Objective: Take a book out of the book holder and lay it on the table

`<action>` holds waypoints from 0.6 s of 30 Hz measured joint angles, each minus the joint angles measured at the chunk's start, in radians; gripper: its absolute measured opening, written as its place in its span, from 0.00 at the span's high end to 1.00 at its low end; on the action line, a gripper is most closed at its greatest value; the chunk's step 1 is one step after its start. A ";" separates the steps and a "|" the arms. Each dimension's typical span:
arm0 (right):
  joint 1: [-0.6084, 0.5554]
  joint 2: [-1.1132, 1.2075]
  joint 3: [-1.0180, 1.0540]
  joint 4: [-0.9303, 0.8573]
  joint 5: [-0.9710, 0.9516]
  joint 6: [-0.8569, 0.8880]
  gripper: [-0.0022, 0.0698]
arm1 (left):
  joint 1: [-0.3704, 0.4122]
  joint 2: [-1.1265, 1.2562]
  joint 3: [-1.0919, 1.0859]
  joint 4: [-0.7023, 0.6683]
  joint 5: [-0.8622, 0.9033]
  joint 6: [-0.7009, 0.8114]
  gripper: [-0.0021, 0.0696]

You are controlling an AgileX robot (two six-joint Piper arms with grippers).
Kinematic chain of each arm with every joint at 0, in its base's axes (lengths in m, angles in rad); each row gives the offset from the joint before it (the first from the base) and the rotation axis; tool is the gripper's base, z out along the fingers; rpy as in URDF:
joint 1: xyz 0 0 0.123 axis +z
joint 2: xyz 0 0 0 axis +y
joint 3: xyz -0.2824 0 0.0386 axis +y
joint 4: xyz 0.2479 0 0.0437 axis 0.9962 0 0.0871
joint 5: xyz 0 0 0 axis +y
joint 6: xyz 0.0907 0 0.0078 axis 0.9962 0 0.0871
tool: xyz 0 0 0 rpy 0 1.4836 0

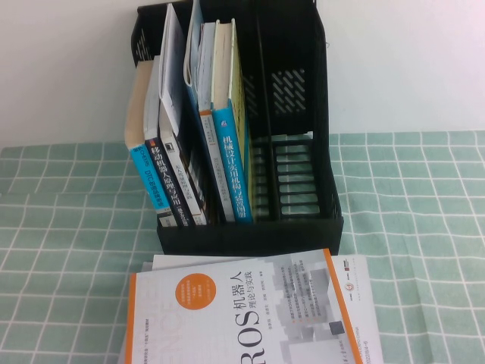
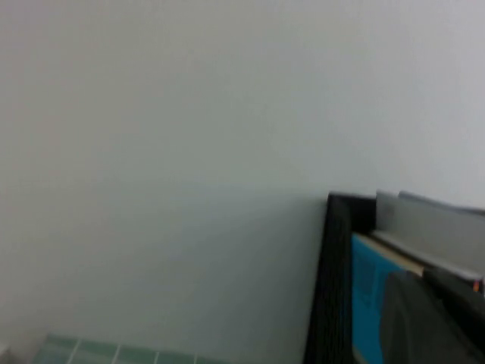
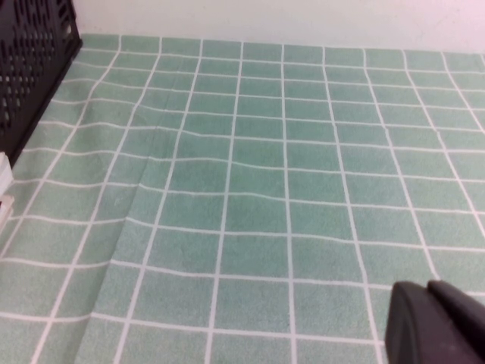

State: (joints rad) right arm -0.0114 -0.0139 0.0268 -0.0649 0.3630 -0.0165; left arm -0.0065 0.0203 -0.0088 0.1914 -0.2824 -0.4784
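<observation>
ROS book [image 1: 250, 311] lies at 6 o'clock; we list book [image 1: 233, 163] upright in holder [image 1: 303, 114] at 12; right gripper [image 3: 439, 322] clenched over table [image 3: 265, 189]; left gripper's state: closed.

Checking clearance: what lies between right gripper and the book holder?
Right wrist view: only bare table between right gripper and book holder. Left gripper is by the holder.

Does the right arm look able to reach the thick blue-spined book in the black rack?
Probably yes: thick blue-spined book stands beside bare black rack slots. The right tool, shut, hangs over mint-green cloth; left tool beside the rack.
</observation>
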 joint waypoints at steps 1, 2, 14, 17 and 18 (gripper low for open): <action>0.000 0.000 0.000 0.000 0.000 0.000 0.97 | 0.000 0.002 0.016 -0.024 0.023 -0.002 0.97; 0.000 0.000 0.000 0.000 0.000 0.000 0.97 | 0.000 0.007 0.027 -0.045 0.059 -0.008 0.97; 0.000 0.000 0.000 0.000 0.000 0.000 0.97 | 0.000 0.007 0.039 -0.079 0.500 -0.026 0.97; 0.000 0.000 0.000 0.000 0.000 0.000 0.97 | 0.000 0.007 0.039 -0.056 0.500 -0.021 0.97; 0.000 0.000 0.000 0.000 0.000 0.000 0.97 | 0.000 0.007 0.039 -0.050 0.500 -0.020 0.97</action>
State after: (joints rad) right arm -0.0114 -0.0139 0.0268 -0.0649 0.3630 -0.0165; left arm -0.0065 0.0271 0.0306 0.1411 0.2181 -0.4981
